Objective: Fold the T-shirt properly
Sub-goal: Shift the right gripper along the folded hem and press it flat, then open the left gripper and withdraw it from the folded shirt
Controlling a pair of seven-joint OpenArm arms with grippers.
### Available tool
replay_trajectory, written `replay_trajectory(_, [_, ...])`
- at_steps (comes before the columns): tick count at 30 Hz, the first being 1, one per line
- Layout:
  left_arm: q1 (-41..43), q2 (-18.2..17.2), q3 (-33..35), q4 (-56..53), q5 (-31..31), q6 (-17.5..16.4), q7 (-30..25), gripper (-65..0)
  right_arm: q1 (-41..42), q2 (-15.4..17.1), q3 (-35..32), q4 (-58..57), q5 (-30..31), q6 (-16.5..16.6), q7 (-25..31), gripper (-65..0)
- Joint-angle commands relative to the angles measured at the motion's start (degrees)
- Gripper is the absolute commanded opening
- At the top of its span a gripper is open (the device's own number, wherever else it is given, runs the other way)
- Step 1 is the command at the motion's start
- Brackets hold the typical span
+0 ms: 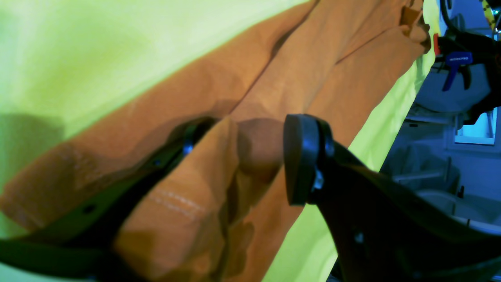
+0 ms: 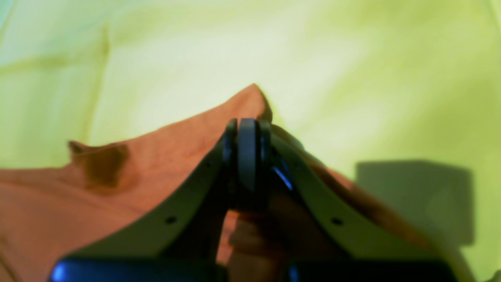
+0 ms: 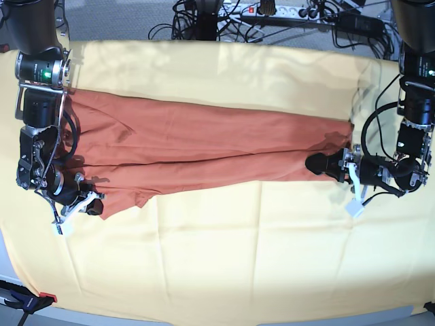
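At the base view's left edge, the right gripper [image 3: 92, 202] was pressed together on a corner of the rust-orange soft cotton T-shirt [image 3: 204, 146], likely to anchor that end. The shirt lay stretched in a long band across the pale yellow cloth [image 3: 238, 258], apparently tensioned for folding. At the right, the left gripper [image 1: 238, 156] stood spread, fabric bunched between its jaws, not yet pinched.

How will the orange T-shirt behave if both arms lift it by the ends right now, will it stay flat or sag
Probably sag: the T-shirt lies in soft creases and bunches around the left tool, so it looks floppy. It seems light; the right tool pinches one peaked corner shut. It may drag the yellow cloth beneath slightly.
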State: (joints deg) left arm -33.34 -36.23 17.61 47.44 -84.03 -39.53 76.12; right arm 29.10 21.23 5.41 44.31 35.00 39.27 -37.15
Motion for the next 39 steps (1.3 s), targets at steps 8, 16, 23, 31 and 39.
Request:
replay_trajectory(8, [-1.57, -0.92, -0.48, 0.7, -0.97, -0.47, -0.28, -34.5, 3.41, 0.72, 0.15, 5.64, 9.55, 0.73, -13.2, -65.0])
replay_trajectory(16, [-1.57, -0.96, -0.48, 0.7, -0.97, -0.47, -0.22, -34.5, -0.31, 3.98, 0.15, 14.19, 21.84, 0.73, -23.02, -65.0])
replay_trajectory(23, [-1.6, -0.92, -0.48, 0.7, -0.97, -0.47, -0.24, -34.5, -8.83, 8.59, 0.15, 24.3, 34.16, 0.73, -31.58, -65.0])
replay_trajectory(31, [-1.6, -1.27, -0.48, 0.7, -0.97, -0.47, -0.22, -34.4, -17.33, 14.73, 0.15, 38.49, 42.14, 0.73, -38.82, -65.0])
replay_trajectory(39, [-1.64, -1.42, -0.48, 0.7, -0.97, -0.47, -0.17, -34.5, -19.71, 17.53, 0.15, 39.19, 39.15, 0.73, -38.71, -65.0])
